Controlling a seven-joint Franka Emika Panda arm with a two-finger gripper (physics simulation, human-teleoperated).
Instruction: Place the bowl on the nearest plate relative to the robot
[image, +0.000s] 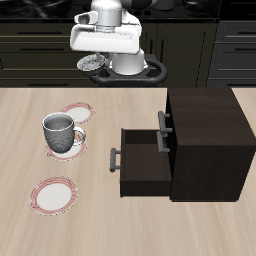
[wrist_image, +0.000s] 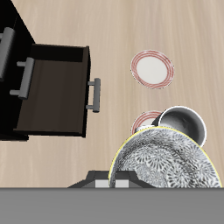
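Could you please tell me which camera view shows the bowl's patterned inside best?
The wrist view: the bowl fills its foreground, held in the gripper, grey pattern plain. The exterior view shows the bowl only small and dark, high beside the arm.

You will find no text, label, brand, number or sign to read in either view, neither on the bowl (wrist_image: 166, 164) held at the gripper (wrist_image: 118, 179) nor on the dark cabinet (image: 200, 140) beyond it.
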